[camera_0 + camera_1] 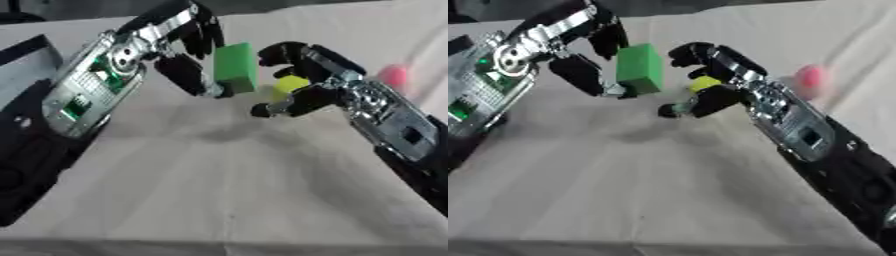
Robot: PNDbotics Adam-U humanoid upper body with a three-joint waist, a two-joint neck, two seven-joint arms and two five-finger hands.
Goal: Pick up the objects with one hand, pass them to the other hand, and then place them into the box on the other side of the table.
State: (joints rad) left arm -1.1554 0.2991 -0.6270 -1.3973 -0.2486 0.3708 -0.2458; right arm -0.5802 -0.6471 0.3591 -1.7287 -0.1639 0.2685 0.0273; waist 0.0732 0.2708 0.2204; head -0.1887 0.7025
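A green block (235, 67) hangs above the table, pinched between the thumb and fingers of my left hand (188, 52). My right hand (297, 80) is right beside it, fingers curled toward the block's right face, but apart from it by a small gap. A yellow-green object (289, 86) lies on the table behind the right hand, partly hidden by its fingers. A pink ball (812, 77) rests on the cloth at the far right.
A beige cloth (227, 180) covers the table, with folds running across it. A dark-edged box side (26, 65) shows at the left behind my left forearm.
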